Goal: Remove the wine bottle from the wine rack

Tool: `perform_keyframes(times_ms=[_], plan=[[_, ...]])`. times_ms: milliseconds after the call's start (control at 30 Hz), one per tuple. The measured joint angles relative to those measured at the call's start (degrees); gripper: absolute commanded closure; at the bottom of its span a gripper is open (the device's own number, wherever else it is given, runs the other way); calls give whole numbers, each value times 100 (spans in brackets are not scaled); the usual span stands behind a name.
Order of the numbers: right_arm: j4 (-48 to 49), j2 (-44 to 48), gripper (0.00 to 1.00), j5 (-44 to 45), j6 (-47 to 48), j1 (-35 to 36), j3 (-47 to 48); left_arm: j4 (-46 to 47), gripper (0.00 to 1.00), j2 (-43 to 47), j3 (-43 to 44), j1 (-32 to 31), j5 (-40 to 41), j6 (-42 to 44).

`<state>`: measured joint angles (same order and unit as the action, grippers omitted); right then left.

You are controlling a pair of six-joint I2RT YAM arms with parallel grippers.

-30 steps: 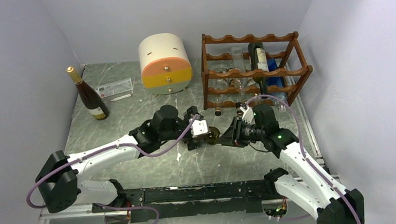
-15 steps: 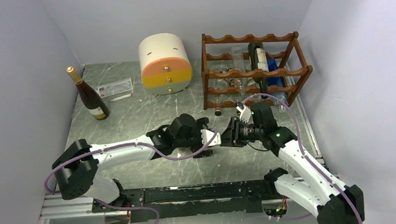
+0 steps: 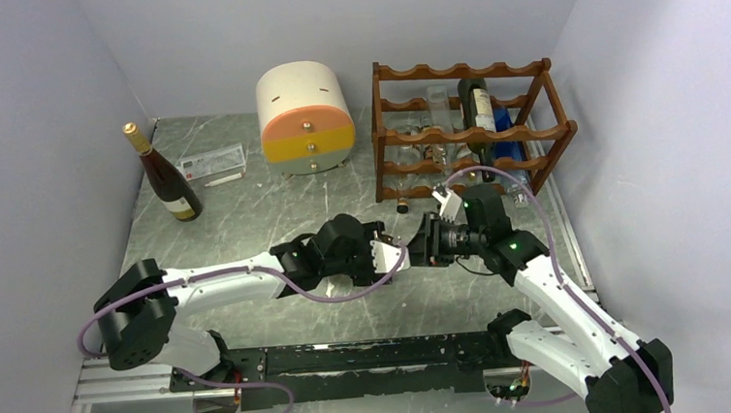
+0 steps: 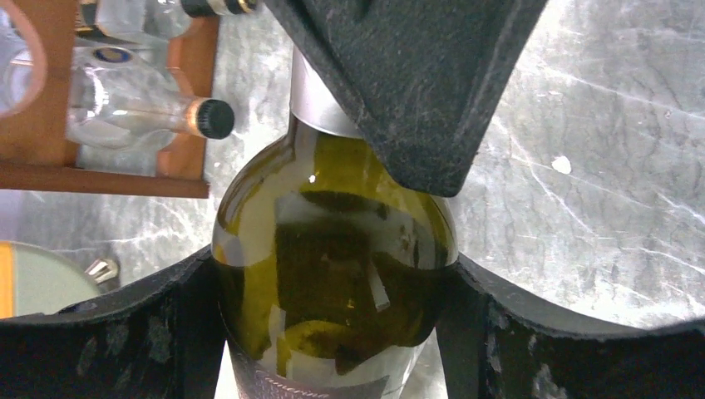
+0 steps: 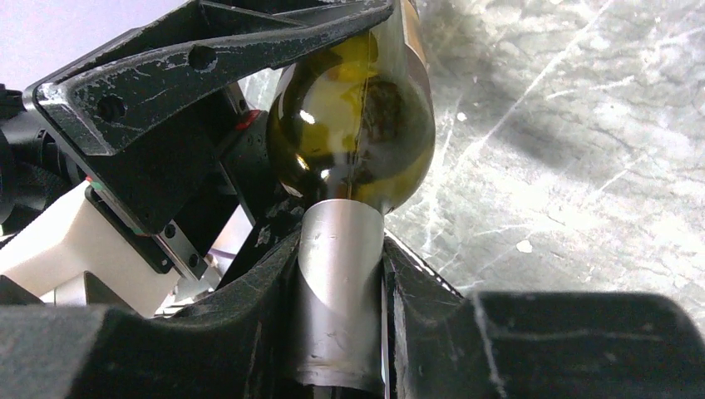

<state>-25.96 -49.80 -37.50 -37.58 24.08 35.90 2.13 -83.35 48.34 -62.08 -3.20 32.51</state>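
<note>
The wine bottle (image 4: 332, 241), olive-green glass with a silver foil neck (image 5: 341, 283), hangs level above the table in front of the wine rack (image 3: 473, 136). My right gripper (image 5: 341, 249) is shut on the foil neck, a finger pressed on each side. My left gripper (image 4: 332, 262) is shut around the bottle's wide body just below the shoulder, both fingers touching the glass. In the top view the two grippers, left (image 3: 389, 253) and right (image 3: 424, 243), meet nose to nose and hide nearly all of the bottle.
The rack holds a dark bottle (image 3: 476, 106) and several clear ones (image 4: 133, 116). A cream-and-orange drawer unit (image 3: 305, 118) stands left of it. An upright wine bottle (image 3: 163, 177) and a clear plastic box (image 3: 213, 162) stand at the far left.
My left arm has come down a little at the bottle held by my right gripper. Its jaws have closed in from wide open onto the bottle's body. The right gripper kept its hold on the neck.
</note>
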Motion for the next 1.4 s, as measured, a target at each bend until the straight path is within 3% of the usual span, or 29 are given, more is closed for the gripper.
perform_keyframes(times_ms=[233,333,467,667,933,1167,1400], plan=[[352,90,21,39,20,4,310,-28,92,269,0,11,304,-63],[431,72,9,282,79,-17,590,-20,93,326,-11,15,382,-120],[339,-13,1,678,129,-13,1145,22,93,514,-39,15,531,-155],[2,120,0,1663,332,11,2234,57,93,833,-236,210,638,-289],[-459,774,0,2929,579,11,2636,280,93,1508,-295,1360,557,-914],[-562,688,0,3143,612,11,2597,1222,93,2131,-715,2859,605,-1810],[-568,621,0,3121,566,11,2334,1668,93,2218,-1113,3862,1008,-2522]])
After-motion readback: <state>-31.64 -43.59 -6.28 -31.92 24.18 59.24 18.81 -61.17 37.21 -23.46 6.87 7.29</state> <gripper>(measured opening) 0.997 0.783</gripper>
